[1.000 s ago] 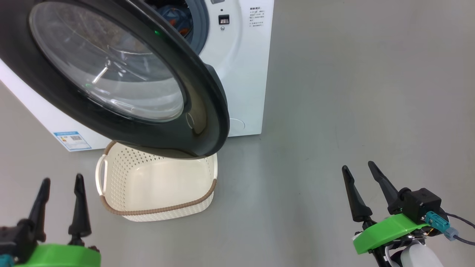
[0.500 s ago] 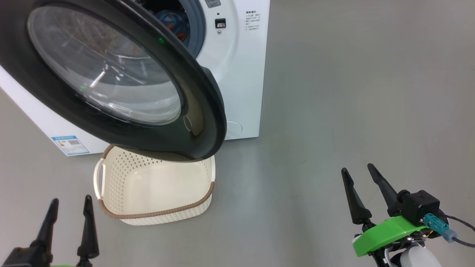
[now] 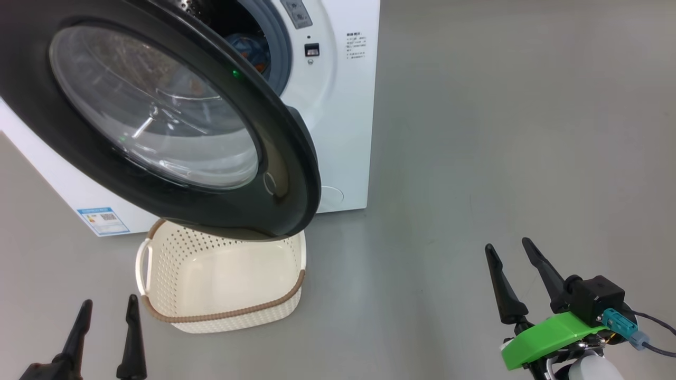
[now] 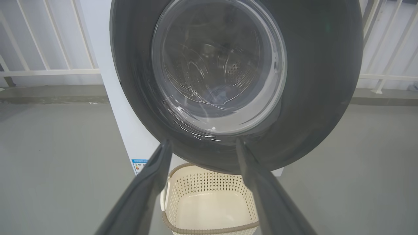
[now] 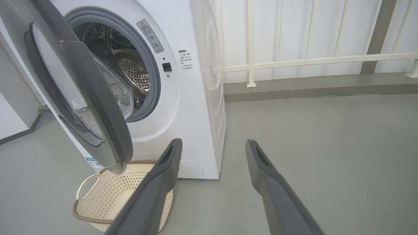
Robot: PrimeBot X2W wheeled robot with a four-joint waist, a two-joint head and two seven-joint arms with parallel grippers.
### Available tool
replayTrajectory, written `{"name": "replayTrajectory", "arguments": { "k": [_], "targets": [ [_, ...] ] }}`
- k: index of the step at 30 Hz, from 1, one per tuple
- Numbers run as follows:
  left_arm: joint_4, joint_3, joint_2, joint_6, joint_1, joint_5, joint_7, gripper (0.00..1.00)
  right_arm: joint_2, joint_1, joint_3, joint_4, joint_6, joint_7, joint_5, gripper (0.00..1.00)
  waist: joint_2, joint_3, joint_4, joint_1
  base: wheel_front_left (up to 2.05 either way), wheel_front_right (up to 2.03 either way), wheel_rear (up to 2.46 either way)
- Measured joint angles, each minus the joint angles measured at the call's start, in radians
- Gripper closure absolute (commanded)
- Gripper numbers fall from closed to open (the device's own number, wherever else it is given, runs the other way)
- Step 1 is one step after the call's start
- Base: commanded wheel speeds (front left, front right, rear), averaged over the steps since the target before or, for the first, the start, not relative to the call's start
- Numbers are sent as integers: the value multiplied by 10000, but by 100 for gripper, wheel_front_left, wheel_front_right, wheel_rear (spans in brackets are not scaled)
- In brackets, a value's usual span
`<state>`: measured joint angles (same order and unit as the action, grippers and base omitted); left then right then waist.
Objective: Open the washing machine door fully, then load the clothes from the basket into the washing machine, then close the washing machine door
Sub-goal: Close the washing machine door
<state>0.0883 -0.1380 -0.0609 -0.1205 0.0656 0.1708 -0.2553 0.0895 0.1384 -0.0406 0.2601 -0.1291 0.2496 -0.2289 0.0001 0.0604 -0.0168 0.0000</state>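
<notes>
Both grippers spread open, empty: left gripper (image 3: 109,299) at lower left, sunk lower in the frame than a second ago; right gripper (image 3: 507,243) at lower right, nearly unmoved. At upper left, washing machine door (image 3: 285,158) ajar over the basket (image 3: 222,315); clothes (image 3: 248,47) inside the washing machine (image 3: 343,105) at top centre; whole view shifted slightly.

Right gripper (image 3: 507,246): long blk tapered fingers (image 3: 504,290), green plastic mount (image 3: 544,338), blk cube (image 3: 597,298) w/ teal plug (image 3: 615,319), grey cable (image 3: 657,345); left gripper (image 3: 109,301) same fingers.

1x washing machine (image 3: 343,132), 1x door (image 3: 288,158), 1x basket (image 3: 222,315), 2x end effector: L end effector (image 3: 109,302), R end effector (image 3: 507,244)
</notes>
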Motion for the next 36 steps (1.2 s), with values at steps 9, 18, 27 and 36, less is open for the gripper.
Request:
{"name": "replayTrajectory", "arguments": {
  "k": [9,18,27,36],
  "targets": [
    [125,-94,69,-33,20,-174,0,0,-4,-200,2,-8,0,0,0,0,0,-76,52,0,0,0,0],
    [184,-140,117,-73,131,-247,0,0,-4,-200,2,-10,0,0,0,0,-1,-59,57,0,0,0,0],
    [211,-138,132,-73,168,-249,0,0,2,-200,2,-8,0,0,0,0,-1,-79,94,0,0,0,0],
    [211,-142,138,-75,168,-249,0,0,-13,-200,96,38,0,0,-29,100,0,-29,146,0,0,0,0]
  ]
}}
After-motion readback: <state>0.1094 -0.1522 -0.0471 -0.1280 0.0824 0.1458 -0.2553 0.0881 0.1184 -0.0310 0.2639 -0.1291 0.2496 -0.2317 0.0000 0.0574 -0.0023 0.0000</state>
